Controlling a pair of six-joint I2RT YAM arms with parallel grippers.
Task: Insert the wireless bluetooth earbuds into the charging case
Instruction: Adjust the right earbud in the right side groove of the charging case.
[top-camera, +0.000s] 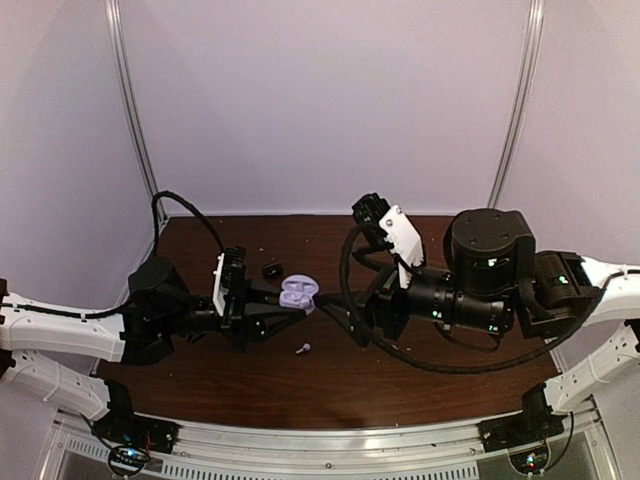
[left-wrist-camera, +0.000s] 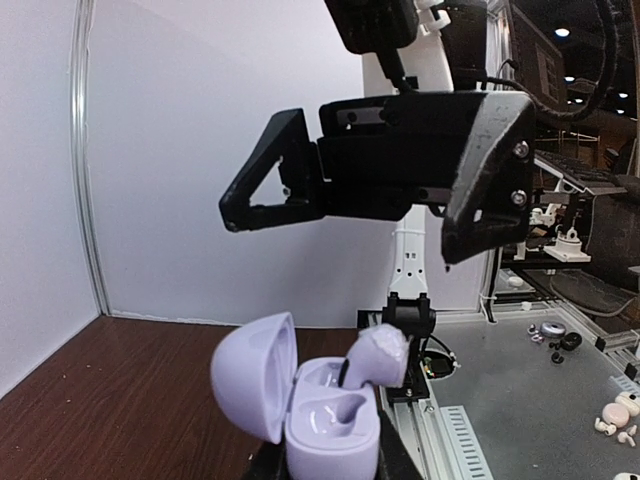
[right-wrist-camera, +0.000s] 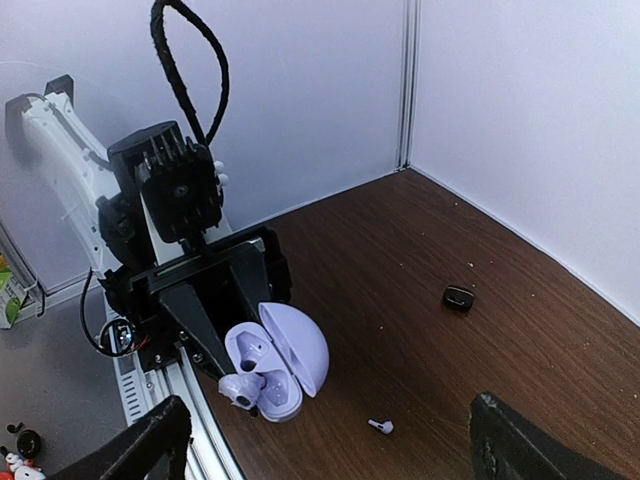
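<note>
My left gripper (top-camera: 288, 306) is shut on the base of a lilac charging case (top-camera: 298, 293), held above the table with its lid open. In the left wrist view a lilac earbud (left-wrist-camera: 378, 356) sticks tilted out of one slot of the case (left-wrist-camera: 325, 420); the other slot is empty. The right wrist view shows the same case (right-wrist-camera: 268, 378) and bud (right-wrist-camera: 236, 392). A pale stemmed earbud (right-wrist-camera: 380, 426) lies loose on the table (top-camera: 303, 348). My right gripper (top-camera: 335, 305) is open and empty, just right of the case, and fills the top of the left wrist view (left-wrist-camera: 360, 205).
A small black piece (top-camera: 271, 269) lies on the brown table (top-camera: 420, 385) behind the case, also in the right wrist view (right-wrist-camera: 459, 297). White walls close the back and sides. Small white and black bits (left-wrist-camera: 615, 415) lie off the table on a grey surface.
</note>
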